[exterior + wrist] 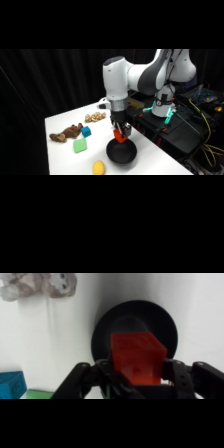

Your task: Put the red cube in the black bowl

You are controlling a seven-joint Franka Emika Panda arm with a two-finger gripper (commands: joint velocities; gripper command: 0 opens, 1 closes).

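Gripper (137,379) clamped on the red cube (136,359), held above the black bowl (102,331). Blue cube (86,131) and green block (79,145) lie further off. Risk: releasing this off-centre, cube may clip rim and bounce out.

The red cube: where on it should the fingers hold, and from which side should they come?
Hold the red cube on two opposite flat side faces and come from above. The gripper grips it this way now, shut on it over the black bowl. The cube's flat parallel sides suit a pinch, and a hold from above leaves its underside free to drop into the bowl.
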